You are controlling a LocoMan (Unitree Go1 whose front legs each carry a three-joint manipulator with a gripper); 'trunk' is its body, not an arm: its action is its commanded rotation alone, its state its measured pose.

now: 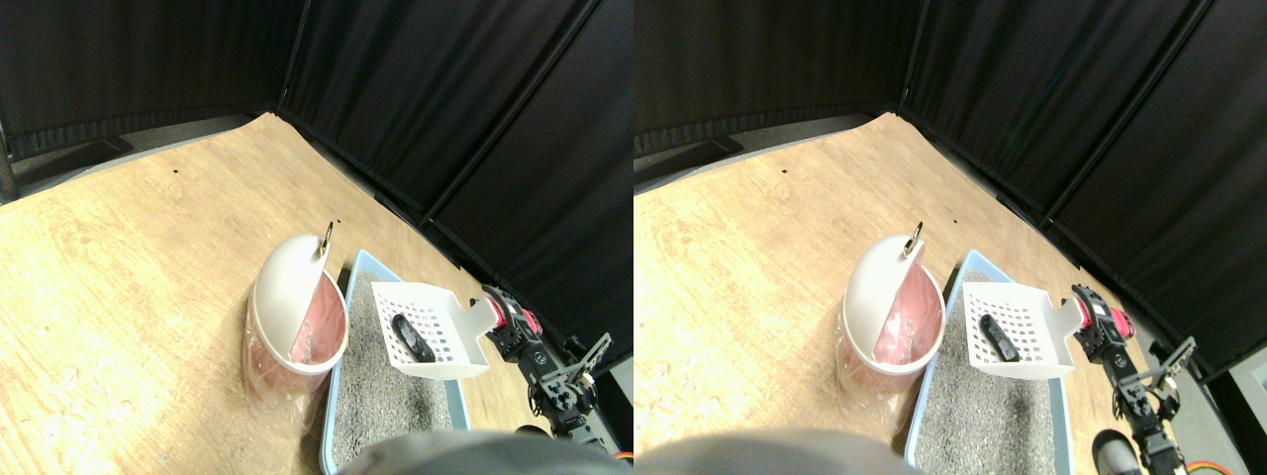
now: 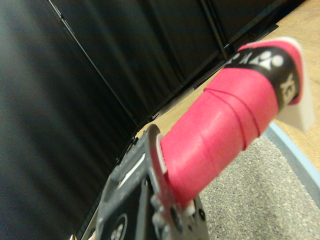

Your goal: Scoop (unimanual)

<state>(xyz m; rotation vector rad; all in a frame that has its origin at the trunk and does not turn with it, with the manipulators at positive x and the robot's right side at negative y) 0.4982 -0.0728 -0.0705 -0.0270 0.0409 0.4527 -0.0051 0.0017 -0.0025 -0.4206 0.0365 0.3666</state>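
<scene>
Nearest the camera in the stereo pair view, the right gripper (image 1: 507, 319) is seen reaching in from the lower right, over the plywood floor (image 1: 119, 297) just beside the right rim of the litter tray (image 1: 341, 381). It is closed on the pink-wrapped handle (image 1: 525, 319) of the white slotted scoop (image 1: 434, 336); in the wrist view the handle (image 2: 220, 125) is seen emerging from the dark jaw frame (image 2: 150, 210), gripped at its base, with a black band and a white end piece at its far end. How narrow the jaw gap is cannot be told, since the handle hides it.

The scoop is held above the grey litter (image 1: 381, 381), over the tray's far right part, roughly level, its open mouth turned towards the bin. A dark oblong lump (image 1: 411, 338) is carried inside the scoop, lying on its slotted bottom.

Just beside the tray's left rim, a white bin (image 1: 295, 332) with a pinkish liner is stood on the floor, its domed swing lid (image 1: 287, 277) tilted open. Beyond everything, black curtain panels (image 1: 426, 89) are set along the far edges of the floor.
</scene>
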